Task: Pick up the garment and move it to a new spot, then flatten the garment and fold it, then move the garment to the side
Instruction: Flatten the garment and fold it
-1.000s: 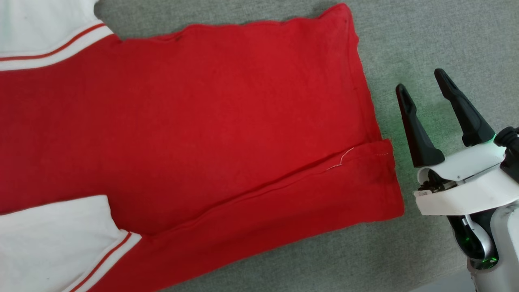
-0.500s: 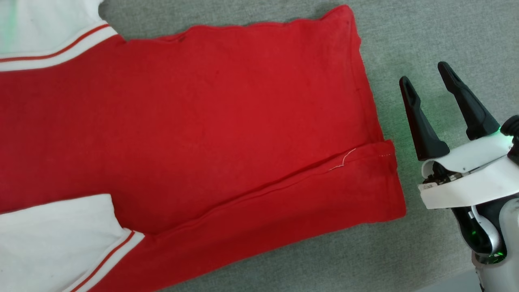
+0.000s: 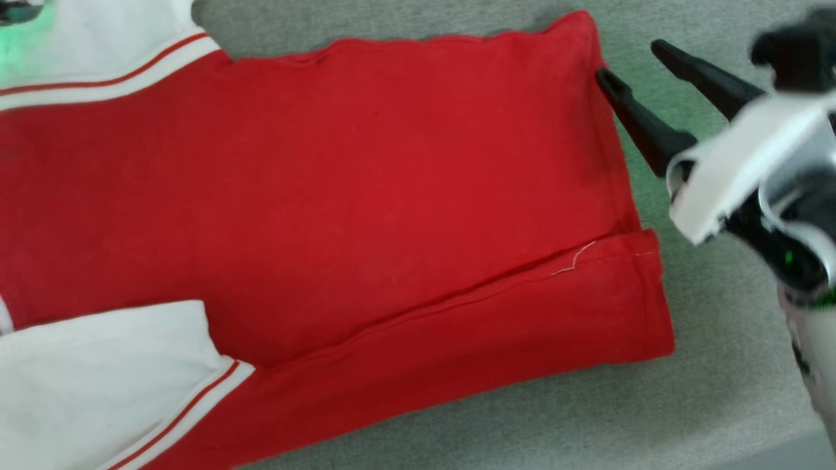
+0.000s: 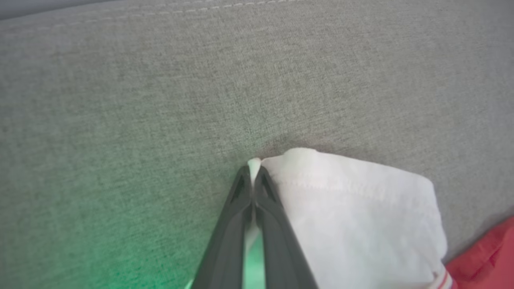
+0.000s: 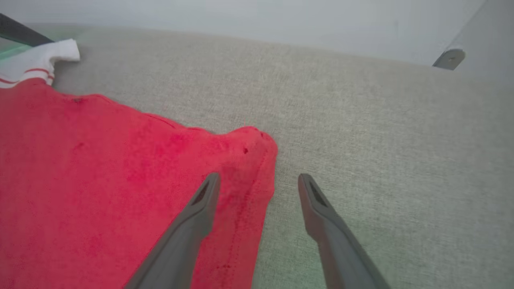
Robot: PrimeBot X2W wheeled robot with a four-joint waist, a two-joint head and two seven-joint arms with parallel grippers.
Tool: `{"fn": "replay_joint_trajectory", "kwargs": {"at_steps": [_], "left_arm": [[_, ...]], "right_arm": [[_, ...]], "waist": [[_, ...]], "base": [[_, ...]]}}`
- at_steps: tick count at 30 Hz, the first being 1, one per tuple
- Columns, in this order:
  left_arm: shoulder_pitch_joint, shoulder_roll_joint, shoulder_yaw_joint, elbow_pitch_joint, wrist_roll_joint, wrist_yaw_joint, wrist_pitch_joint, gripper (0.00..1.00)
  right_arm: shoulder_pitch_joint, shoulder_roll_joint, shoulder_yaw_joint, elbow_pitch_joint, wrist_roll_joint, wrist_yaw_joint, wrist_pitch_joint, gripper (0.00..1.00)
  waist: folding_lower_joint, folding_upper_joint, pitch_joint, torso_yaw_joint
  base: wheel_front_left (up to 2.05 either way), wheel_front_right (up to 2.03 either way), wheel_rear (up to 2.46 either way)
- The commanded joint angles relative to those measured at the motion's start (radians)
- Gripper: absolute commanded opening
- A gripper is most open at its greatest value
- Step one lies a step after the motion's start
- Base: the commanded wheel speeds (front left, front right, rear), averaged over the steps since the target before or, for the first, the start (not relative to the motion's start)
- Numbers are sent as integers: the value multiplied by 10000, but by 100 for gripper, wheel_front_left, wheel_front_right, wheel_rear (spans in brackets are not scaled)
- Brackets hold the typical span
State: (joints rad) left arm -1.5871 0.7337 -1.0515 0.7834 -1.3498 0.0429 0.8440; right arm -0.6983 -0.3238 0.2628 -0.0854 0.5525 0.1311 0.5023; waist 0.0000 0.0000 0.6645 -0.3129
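Observation:
The garment (image 3: 366,183) lies spread on the grey cushion, a red body with white, red-striped sleeves at the left; no lettering shows. My right gripper (image 3: 630,60) is open at its far right hem corner. In the right wrist view (image 5: 259,178) one finger hovers over the red cloth (image 5: 100,180) and the other over bare grey fabric. My left gripper (image 4: 253,170) is shut on the edge of a white sleeve (image 4: 353,216), a sliver of white cloth pinched between its tips. That sleeve (image 5: 40,56) and a dark left finger (image 5: 20,34) also appear at the far left of the right wrist view.
The grey upholstered surface (image 3: 718,391) runs around the garment, with its front edge at the lower right (image 3: 790,450) and a stitched seam along its far side (image 4: 160,12). A pale wall (image 5: 241,20) and a metal bracket (image 5: 449,59) stand beyond it.
My right gripper has swung up and left from beside the near hem to the far hem corner, still open. The left gripper has shut on the sleeve. The head camera has shifted slightly.

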Motion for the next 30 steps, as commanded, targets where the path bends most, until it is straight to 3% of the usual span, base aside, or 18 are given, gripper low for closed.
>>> {"fn": "replay_joint_trajectory", "kwargs": {"at_steps": [1, 6, 12, 14, 18, 30], "left_arm": [[1047, -454, -465, 54, 24, -106, 276, 0], [787, -734, -425, 141, 99, -232, 104, 0], [693, -976, -351, 431, 104, -531, -244, 0], [681, -1041, -316, 527, 135, -666, -432, 0], [654, -1162, -218, 729, 163, -1042, -951, 0], [241, -1490, 296, 1017, -109, -1665, -2111, 0]], "right_arm": [[-404, 54, 46, 373, 93, -8, 521, 100], [-1843, 218, 279, 2032, 269, -7, 2490, 100], [-2854, 563, 957, 3796, 700, -1, 3867, 100], [-3056, 547, 1361, 4164, 920, 1, 4209, 0], [-3341, 297, 1700, 4633, 1387, -1, 4561, 0], [-3478, -417, 1785, 5072, 1428, -10, 3264, 0]], "waist": [[0, 0, 42, 115], [0, 0, 170, 345], [0, 0, 240, 495], [0, 0, 241, 533], [0, 0, 170, 627], [0, 0, -923, 1299]], "base": [[0, 0, 0], [0, 0, 0], [0, 0, 0], [0, 0, 0], [0, 0, 0], [0, 0, 0]]}}
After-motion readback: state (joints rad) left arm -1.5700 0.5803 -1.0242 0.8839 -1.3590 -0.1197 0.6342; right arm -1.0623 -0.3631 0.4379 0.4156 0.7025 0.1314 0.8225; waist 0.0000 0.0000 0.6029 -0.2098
